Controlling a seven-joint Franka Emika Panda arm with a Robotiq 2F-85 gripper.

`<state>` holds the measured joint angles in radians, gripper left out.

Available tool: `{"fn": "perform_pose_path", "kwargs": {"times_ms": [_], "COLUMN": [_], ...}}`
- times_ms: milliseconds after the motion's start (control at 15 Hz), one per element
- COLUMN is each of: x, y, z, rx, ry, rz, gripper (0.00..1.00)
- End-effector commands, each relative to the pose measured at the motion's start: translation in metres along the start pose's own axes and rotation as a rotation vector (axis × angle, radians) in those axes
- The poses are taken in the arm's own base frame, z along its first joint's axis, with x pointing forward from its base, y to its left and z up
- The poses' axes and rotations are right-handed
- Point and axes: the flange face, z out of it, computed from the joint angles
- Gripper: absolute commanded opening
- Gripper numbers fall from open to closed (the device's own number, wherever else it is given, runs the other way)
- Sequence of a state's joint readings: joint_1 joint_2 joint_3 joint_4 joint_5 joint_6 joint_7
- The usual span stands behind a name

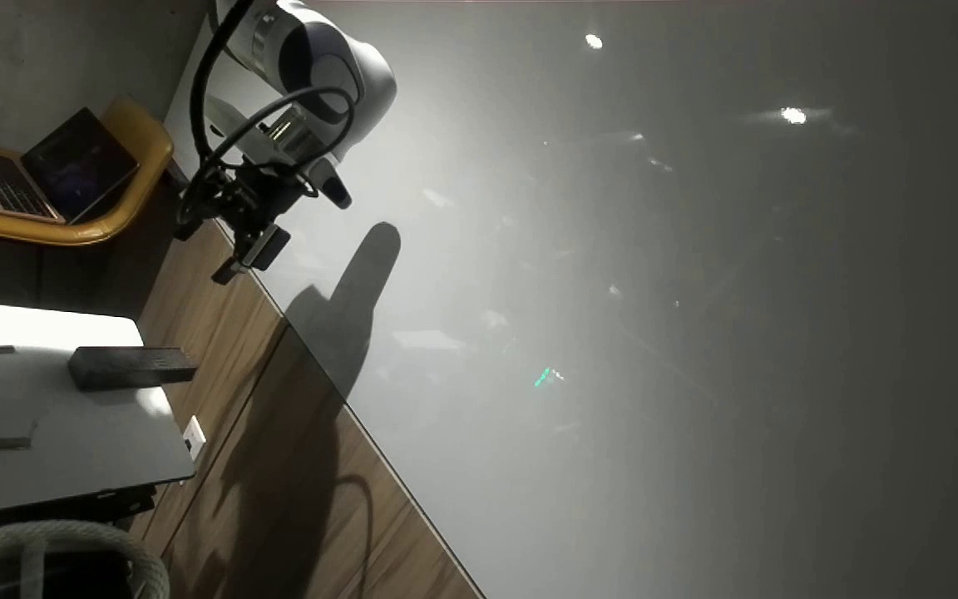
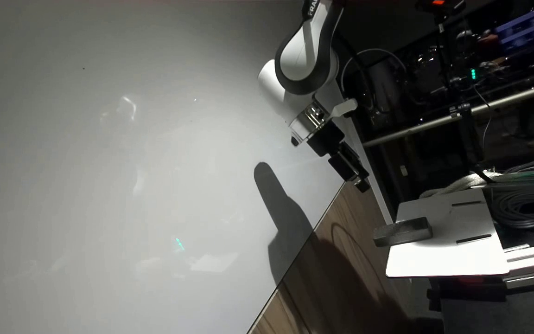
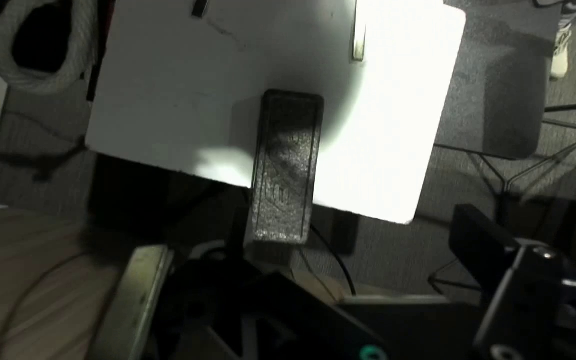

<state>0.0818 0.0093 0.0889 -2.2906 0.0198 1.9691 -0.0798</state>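
My gripper (image 3: 355, 234) stands open with nothing between its fingers. In the wrist view one black finger (image 3: 473, 237) is at the right; the opposite one is dark and hard to make out. A black, rough-surfaced rectangular block (image 3: 288, 165) lies on a white plate (image 3: 168, 90), one end jutting past the plate's edge. The same block appears in both exterior views (image 1: 134, 368) (image 2: 402, 231). In those views the gripper (image 1: 246, 262) hangs well apart from block and plate, over the border of the grey surface and the wood.
A wide glossy grey surface (image 1: 654, 249) meets wood-grain boards (image 1: 379, 516), with the arm's shadow across both. A laptop (image 1: 80, 166) rests on a mustard chair (image 1: 155, 150). Thick rope (image 3: 85, 35) loops beside the plate. A metal rail (image 2: 512, 99) and coiled cable (image 2: 522, 222) lie beyond.
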Motion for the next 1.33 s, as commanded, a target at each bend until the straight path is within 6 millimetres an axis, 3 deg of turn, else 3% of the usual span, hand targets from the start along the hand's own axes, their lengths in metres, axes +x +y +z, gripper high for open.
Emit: {"fn": "perform_pose_path", "kwargs": {"times_ms": [0, 333, 600, 667, 1267], "x": [-0.024, -0.052, -0.082, -0.061, -0.062], "y": [-0.007, -0.018, -0.024, -0.020, -0.020], "z": [-0.038, -0.070, -0.072, -0.074, -0.069], "rx": [-0.045, -0.095, -0.116, -0.093, -0.093], "ry": [0.168, 0.326, 0.360, 0.324, 0.316], "rz": [0.018, 0.009, 0.011, 0.004, 0.004], "gripper": [1.00, 1.00, 1.00, 1.00, 1.00]}}
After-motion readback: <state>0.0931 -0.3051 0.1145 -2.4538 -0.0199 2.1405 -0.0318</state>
